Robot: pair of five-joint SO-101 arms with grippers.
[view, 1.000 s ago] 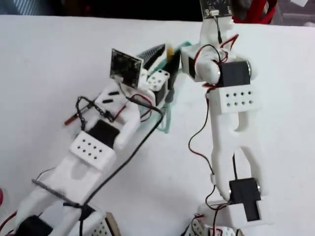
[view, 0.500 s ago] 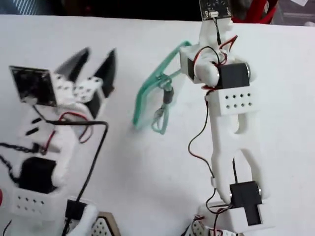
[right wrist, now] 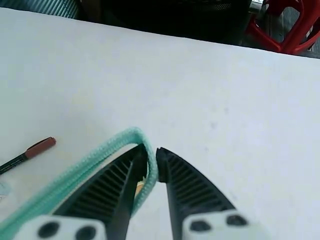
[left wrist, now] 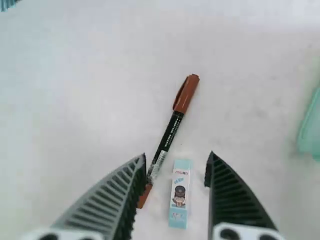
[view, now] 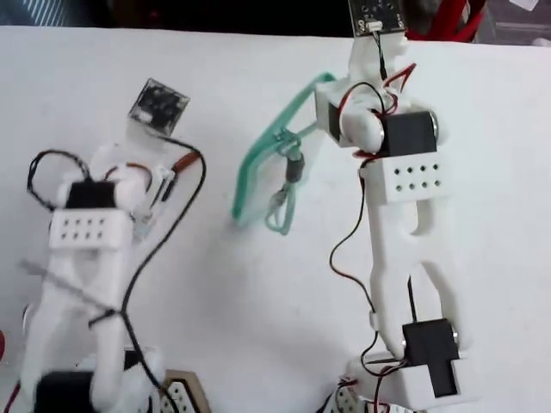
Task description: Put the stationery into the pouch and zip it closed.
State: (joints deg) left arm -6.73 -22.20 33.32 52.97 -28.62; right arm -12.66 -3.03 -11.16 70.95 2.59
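The left gripper (left wrist: 176, 156) hangs over the white table (left wrist: 75, 75) with its jaws released and spread wide. Between them, closest in, a small pale-blue box (left wrist: 180, 192) lies flat on the table, clear of both jaws and pointing lengthwise out through the gap. Just beside the box, a pen (left wrist: 172, 132) has its near end against the inner edge of one jaw. Its black barrel slants out past the fingertips and its brown cap lies farthest away. Off to the outer side of the other jaw, well apart from it, is a strip of the teal pouch (left wrist: 310, 125). The right gripper (right wrist: 151, 155) is clenched on the pouch (right wrist: 90, 167): the teal rim runs up between the two jaws and curves over just at their tips. Beyond that, the pen (right wrist: 30, 150) lies far out to one side. From above, the pouch (view: 258, 168) trails from those jaws across the table, with a teal cord loop (view: 277, 211) resting beside it.
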